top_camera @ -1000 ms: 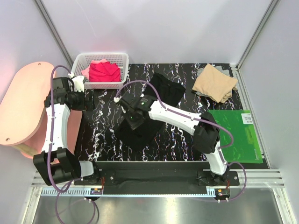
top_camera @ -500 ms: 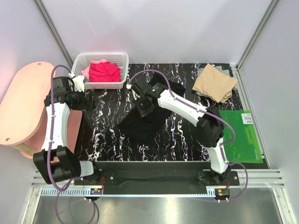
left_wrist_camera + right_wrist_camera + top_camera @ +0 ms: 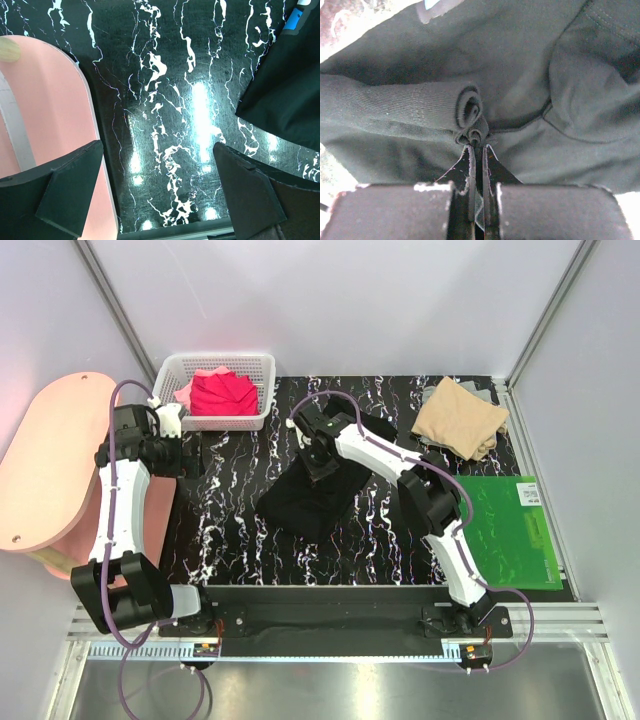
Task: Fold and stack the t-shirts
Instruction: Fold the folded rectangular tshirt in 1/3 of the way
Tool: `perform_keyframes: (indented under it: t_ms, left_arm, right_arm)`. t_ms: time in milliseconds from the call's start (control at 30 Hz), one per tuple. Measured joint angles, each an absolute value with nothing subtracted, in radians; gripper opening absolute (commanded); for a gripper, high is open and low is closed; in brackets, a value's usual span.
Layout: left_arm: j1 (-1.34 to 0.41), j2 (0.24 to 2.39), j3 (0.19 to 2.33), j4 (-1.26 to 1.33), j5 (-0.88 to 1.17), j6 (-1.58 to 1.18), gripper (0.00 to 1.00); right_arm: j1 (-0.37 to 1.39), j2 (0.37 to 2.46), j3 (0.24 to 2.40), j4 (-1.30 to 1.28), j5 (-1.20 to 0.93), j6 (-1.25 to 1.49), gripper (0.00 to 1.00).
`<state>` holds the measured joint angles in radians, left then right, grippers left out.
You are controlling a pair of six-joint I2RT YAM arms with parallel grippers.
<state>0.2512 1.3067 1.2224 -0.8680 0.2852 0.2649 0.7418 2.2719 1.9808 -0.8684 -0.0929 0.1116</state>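
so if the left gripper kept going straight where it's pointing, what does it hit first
The left gripper would likely meet the marbled tabletop, between the pink board and black t-shirt; depth unclear.

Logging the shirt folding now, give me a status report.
Right gripper shut on bunched black shirt. Left gripper open, empty, by pink panel. Basket and tan shirt stand clear.
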Motion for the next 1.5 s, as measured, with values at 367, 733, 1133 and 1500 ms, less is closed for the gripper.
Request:
perform_keyframes:
  t_ms: [367,733,1133,1500]
  left_arm:
    - [0.251,1.307,1.222,-0.871,0.290,0.265,0.99]
    - [0.251,1.307,1.219,-0.874,0.295,0.266,0.99]
    - [0.251,1.306,1.200,-0.883,0.298,0.281,0.99]
    - [0.251,1.306,1.198,-0.883,0.309,0.287,0.99]
  right_arm:
    - [0.727,2.285,1.995,-0.859,-0.071,0.084,0.00]
    - [0.678,2.308,2.004,-0.851,-0.006,0.066,0.70]
    - [0.670,2.331,2.144,-0.898,0.214,0.082,1.00]
    - [0.677,1.946,2.134,-0.899,0.009,0.277,0.97]
